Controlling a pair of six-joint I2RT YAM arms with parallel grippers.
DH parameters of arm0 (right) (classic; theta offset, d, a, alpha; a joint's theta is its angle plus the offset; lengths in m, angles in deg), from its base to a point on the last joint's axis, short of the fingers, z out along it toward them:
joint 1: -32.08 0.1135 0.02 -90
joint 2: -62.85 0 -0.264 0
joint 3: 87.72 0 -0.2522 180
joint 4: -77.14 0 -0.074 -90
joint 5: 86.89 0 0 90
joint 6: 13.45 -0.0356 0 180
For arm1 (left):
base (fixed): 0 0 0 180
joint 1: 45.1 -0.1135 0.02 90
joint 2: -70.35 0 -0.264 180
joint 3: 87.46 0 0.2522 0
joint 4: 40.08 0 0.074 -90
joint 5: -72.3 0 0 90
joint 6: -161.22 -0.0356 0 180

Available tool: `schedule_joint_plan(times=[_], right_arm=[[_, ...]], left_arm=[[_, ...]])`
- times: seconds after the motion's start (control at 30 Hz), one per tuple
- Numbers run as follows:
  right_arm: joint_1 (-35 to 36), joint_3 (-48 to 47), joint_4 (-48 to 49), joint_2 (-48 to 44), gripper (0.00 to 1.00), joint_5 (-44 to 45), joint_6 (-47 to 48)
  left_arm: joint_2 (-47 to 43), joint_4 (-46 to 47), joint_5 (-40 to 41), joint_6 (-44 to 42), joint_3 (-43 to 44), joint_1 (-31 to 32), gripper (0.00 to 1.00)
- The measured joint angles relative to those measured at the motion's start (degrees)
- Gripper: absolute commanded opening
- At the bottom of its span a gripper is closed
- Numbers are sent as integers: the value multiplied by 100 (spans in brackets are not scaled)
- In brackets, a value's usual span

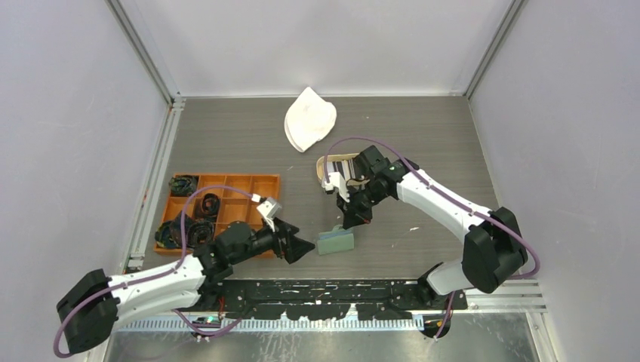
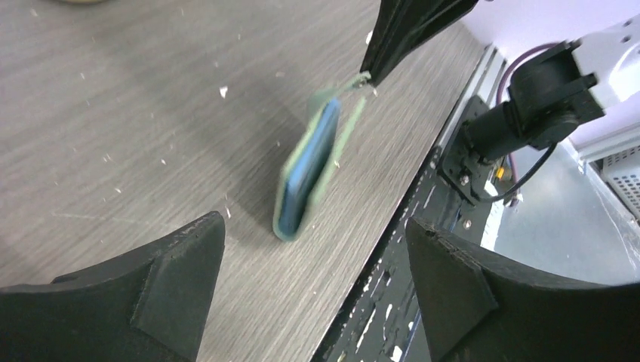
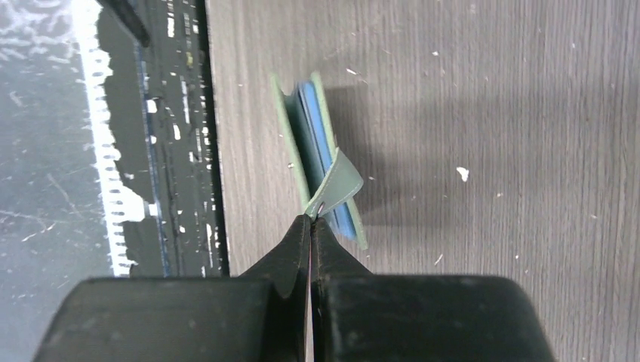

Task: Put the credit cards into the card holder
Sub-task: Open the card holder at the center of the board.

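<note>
card holder (image 1: 335, 242) held up above table (image 1: 423, 151), tab (image 3: 338, 185) clamped by right end effector (image 3: 311, 221), left end effector (image 1: 304, 246) spread apart

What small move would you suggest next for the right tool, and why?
Probably ease the right tool back to pull the card holder open: it pinches the snap tab, the holder is folded, and the left tool stands open, apart.

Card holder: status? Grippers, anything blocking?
Right gripper shut on card holder snap tab. Left gripper open, empty, alongside. Holder held up above table, something blue inside. Nothing blocking.
</note>
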Motion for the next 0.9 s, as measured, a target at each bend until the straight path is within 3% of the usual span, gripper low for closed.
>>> schedule_joint_plan(times=[0.13, 0.27, 0.5, 0.9], right_arm=[[-52, -308, -538, 0, 1, -400, 474], [-52, -352, -824, 0, 1, -557, 732], [-55, -352, -813, 133, 2, -417, 597], [-59, -354, -691, 229, 4, -313, 420]], left_arm=[[-507, 33, 129, -188, -76, 4, 89], [-369, 243, 48, -328, -79, 7, 86], [706, 452, 22, -732, 35, 337, 85], [2243, 1040, 933, -2013, 549, 949, 86]])
